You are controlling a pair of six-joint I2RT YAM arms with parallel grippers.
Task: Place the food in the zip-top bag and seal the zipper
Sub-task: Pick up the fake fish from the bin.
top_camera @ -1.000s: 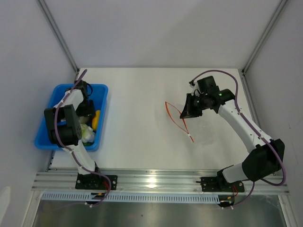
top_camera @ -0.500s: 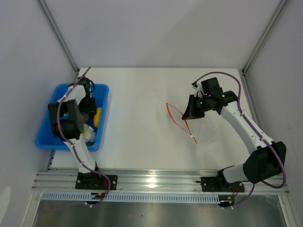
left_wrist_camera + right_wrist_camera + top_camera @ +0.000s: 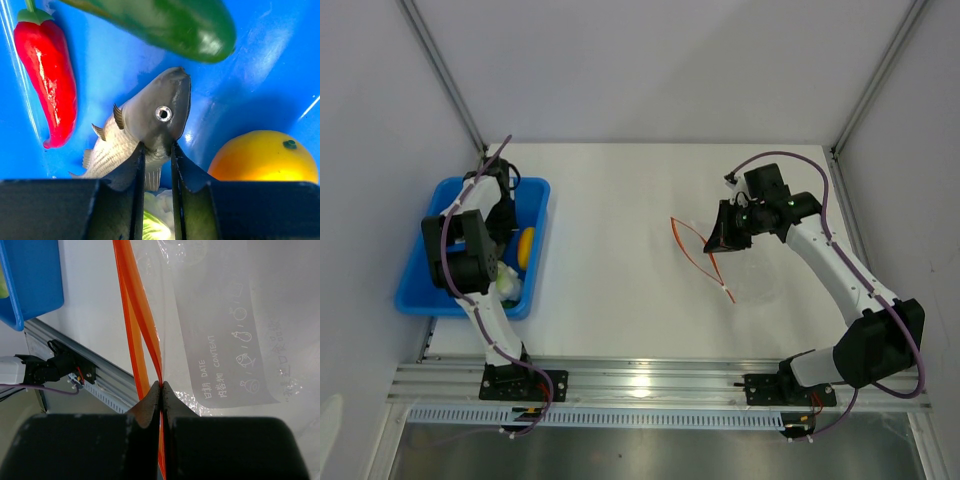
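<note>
In the left wrist view my left gripper reaches down into the blue tray, its jaws closed against both sides of a grey toy fish. Around the fish lie a red chili, a dark green cucumber and an orange-yellow piece. A white-green leafy vegetable shows beneath the fingers. Over on the right of the table, my right gripper is shut on the orange-red zipper of the clear zip-top bag. It holds one lip up, so the mouth gapes.
The blue tray sits at the table's left edge beside the left arm. The bag lies right of centre, its zipper strip toward the middle. An aluminium rail runs along the near edge, with grey walls around.
My left jaws have closed from wide open onto the grey fish, and the left arm has reached a little farther into the tray. The right gripper shifted only slightly.
</note>
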